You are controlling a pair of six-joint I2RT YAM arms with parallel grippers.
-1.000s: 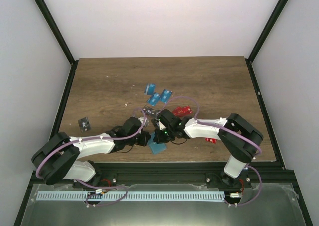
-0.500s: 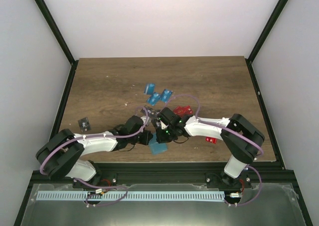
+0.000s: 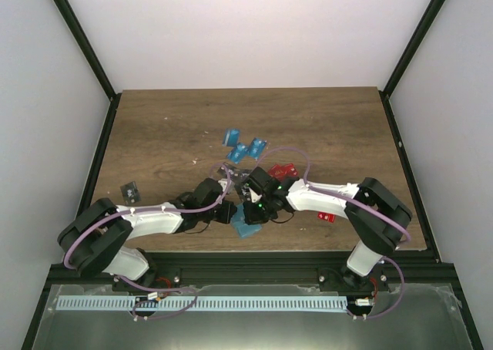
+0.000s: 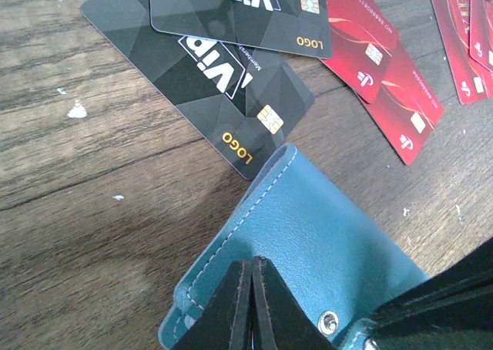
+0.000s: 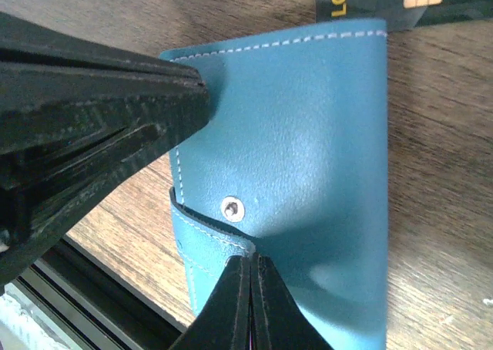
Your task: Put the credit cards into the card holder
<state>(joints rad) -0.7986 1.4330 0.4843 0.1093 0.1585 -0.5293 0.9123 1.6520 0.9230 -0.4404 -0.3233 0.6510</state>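
Observation:
The teal card holder [image 3: 246, 228] lies near the table's front edge. It also shows in the left wrist view [image 4: 323, 238] and the right wrist view [image 5: 308, 142]. My left gripper [image 3: 229, 214] is shut, with its tips [image 4: 252, 262] resting on the holder's top near one corner. My right gripper [image 3: 253, 214] is shut, with its tips [image 5: 252, 260] at the edge of the holder's unsnapped flap [image 5: 202, 240]; the snap stud [image 5: 232, 208] is bare. Black cards [image 4: 208, 65] and red cards [image 4: 385, 72] lie just beyond the holder. Blue cards [image 3: 245, 148] lie farther back.
A single black card [image 3: 131, 190] lies at the left. A red card [image 3: 326, 217] lies at the right by my right arm, and more red cards [image 3: 283, 170] lie behind it. The table's front rail [image 5: 92, 288] runs close beside the holder.
Both grippers have shifted slightly over the holder. The holder has barely moved.

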